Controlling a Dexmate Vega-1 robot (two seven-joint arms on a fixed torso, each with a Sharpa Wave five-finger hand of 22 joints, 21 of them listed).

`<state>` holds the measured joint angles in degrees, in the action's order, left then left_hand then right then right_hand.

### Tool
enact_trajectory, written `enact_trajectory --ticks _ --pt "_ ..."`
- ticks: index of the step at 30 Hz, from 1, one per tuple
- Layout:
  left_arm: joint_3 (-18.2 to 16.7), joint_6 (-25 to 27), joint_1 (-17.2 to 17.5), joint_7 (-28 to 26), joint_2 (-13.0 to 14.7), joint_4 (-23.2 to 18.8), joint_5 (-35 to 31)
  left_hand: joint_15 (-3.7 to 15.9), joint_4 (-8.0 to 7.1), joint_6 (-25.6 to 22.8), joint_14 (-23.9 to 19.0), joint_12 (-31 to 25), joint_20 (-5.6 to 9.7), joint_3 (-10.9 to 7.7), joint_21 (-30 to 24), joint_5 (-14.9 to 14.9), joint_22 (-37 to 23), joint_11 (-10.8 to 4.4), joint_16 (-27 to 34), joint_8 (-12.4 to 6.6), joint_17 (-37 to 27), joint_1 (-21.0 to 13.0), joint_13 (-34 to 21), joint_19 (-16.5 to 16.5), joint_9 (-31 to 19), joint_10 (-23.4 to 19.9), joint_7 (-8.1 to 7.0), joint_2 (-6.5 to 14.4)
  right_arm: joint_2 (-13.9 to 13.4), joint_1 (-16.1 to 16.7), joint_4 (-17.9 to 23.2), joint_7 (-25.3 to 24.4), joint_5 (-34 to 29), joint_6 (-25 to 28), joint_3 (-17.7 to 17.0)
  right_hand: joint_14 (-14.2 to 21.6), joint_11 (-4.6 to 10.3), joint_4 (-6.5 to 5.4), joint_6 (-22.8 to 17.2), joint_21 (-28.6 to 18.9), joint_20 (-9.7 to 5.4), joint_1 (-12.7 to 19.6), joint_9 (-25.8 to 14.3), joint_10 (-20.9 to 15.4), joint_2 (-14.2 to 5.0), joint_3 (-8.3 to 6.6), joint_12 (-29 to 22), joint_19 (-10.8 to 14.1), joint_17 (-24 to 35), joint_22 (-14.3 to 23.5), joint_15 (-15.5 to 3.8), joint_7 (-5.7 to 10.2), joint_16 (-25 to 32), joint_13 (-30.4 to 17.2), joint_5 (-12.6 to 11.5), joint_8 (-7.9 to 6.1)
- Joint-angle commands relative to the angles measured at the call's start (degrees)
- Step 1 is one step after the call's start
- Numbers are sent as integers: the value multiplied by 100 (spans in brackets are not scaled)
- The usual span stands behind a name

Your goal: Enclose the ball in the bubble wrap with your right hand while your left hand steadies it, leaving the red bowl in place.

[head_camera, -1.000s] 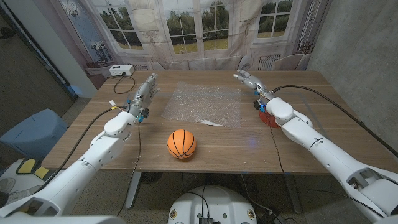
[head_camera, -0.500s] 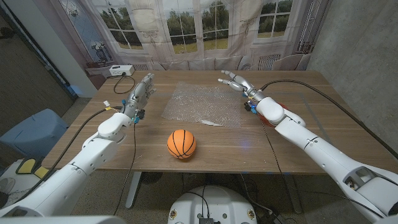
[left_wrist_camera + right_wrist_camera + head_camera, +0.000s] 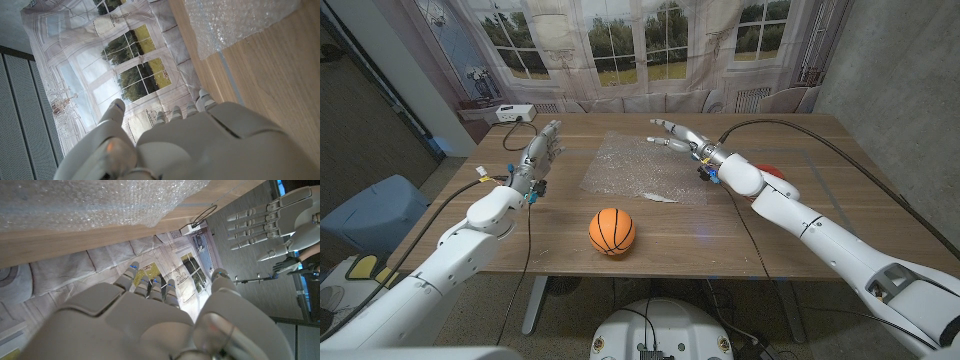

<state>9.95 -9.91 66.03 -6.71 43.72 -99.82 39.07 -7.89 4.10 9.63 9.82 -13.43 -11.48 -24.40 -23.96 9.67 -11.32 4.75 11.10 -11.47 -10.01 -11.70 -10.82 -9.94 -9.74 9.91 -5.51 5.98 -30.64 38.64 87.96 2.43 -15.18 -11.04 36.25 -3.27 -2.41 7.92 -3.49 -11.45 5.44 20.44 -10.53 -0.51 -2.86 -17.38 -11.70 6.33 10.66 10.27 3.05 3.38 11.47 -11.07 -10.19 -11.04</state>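
Note:
An orange basketball (image 3: 612, 231) sits on the wooden table near its front edge. Behind it a clear bubble wrap sheet (image 3: 645, 166) lies spread flat; it also shows in the left wrist view (image 3: 235, 20) and the right wrist view (image 3: 85, 202). My right hand (image 3: 678, 135) hovers open over the sheet's far right corner, fingers spread and empty. My left hand (image 3: 540, 148) is open to the left of the sheet, apart from it, and also appears in the right wrist view (image 3: 267, 222). The red bowl (image 3: 772, 172) peeks out behind my right forearm.
A white box with a cable (image 3: 512, 113) lies at the table's far left corner. A small pale scrap (image 3: 658, 197) lies by the sheet's front edge. Curtains and windows stand behind the table.
My right hand has swung left from above the red bowl to the sheet's far right corner. My left hand has drifted slightly left and back. Ball and sheet have not moved.

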Motion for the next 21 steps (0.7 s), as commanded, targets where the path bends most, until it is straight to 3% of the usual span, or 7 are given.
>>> enact_trajectory --ticks 1,21 --pt "-135 -30 252 -105 -5 -237 1 -47 3 341 406 -28 -44 23 -22 43 -15 38 47 -30 -24 66 -12 -288 -32 252 48 -1 137 -135 49 227 -642 4 277 3 32 11 -50 -24 10 21 -28 -1 27 21 -34 20 11 11 -21 15 15 -28 -29 -30" --pt "-219 -164 379 -35 -64 -314 -8 -63 -7 297 405 -17 -64 32 -6 45 -17 51 26 -9 -28 96 -19 -287 -35 239 57 -5 411 -238 -3 378 -1733 585 784 -166 103 -4 34 -7 -25 5 -36 148 72 82 29 -28 15 11 -124 16 -49 -34 -65 4"
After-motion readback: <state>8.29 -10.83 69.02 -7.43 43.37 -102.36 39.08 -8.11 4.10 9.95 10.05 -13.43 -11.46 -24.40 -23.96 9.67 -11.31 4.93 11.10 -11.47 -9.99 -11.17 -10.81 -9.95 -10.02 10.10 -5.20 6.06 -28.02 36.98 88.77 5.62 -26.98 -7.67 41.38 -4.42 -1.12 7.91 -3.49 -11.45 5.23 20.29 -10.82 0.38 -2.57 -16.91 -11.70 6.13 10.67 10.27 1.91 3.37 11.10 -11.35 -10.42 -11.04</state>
